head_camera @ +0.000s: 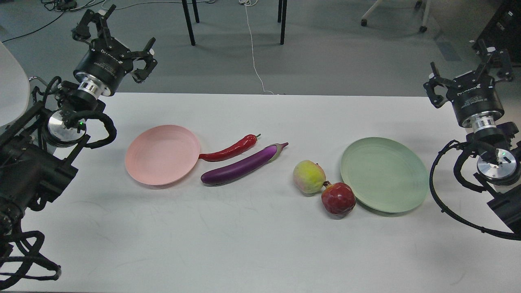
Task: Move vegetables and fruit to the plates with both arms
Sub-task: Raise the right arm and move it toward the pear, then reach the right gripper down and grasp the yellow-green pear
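Observation:
On the white table lie a pale pink plate [163, 154] at the left and a pale green plate [384, 174] at the right, both bare. A red chili pepper [230, 151] touches the pink plate's right rim, with the purple eggplant [241, 166] just below it. Beside the green plate's left edge sit a yellow-green peach-like fruit [309, 176] and a dark red pomegranate [338, 198], touching each other. My left gripper [116, 38] hangs open past the table's far left corner. My right gripper [468, 69] is open at the far right, holding nothing.
The white table [252, 244] ends at its far edge about a third of the way down the view. Beyond it are grey floor, black chair legs [189, 24] and a white cable [254, 61]. A white rounded object [12, 93] sits at the left edge.

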### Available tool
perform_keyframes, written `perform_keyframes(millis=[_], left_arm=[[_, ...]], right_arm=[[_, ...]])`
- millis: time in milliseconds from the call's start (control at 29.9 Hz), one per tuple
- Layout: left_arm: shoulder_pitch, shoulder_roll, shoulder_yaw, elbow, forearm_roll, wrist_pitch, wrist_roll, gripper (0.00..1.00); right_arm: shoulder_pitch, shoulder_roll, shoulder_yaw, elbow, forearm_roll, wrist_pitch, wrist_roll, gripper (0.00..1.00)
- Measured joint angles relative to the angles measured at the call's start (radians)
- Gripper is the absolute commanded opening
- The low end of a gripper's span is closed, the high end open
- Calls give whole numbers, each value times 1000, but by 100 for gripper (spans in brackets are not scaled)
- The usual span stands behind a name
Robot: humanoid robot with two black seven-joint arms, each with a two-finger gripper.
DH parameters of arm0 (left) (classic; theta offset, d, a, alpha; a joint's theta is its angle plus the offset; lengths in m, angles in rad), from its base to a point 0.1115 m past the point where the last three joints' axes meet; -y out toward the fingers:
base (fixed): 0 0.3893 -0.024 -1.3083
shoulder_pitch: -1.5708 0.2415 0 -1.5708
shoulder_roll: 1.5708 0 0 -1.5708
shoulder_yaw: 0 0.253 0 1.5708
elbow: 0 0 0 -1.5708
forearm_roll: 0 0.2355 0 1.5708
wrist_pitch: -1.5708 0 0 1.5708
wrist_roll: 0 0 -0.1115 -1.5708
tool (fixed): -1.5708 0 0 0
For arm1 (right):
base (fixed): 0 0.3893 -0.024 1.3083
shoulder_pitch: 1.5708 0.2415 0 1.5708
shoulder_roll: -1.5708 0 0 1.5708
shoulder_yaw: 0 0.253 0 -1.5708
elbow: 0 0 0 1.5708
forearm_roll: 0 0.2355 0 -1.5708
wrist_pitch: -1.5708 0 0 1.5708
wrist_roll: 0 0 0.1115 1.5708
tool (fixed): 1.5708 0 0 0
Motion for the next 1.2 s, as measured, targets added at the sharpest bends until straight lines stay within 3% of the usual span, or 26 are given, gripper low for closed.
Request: perform_keyframes(millis=[367,701,935,1202], left_arm=[[-2,13,-4,0,-4,10,-3,98],[-12,69,-3,-3,1,45,1,98],[-13,115,-3,-10,-2,34,-1,98],[-11,149,-4,-63,-2,31,-1,98]], right_arm=[[85,-95,-74,13,-10,0,2,99],[618,-175,-774,54,-23,0,1,98],[943,-52,-1236,120,-205,0,1,98],[1160,153,-1541,243,-535,0,0,98]])
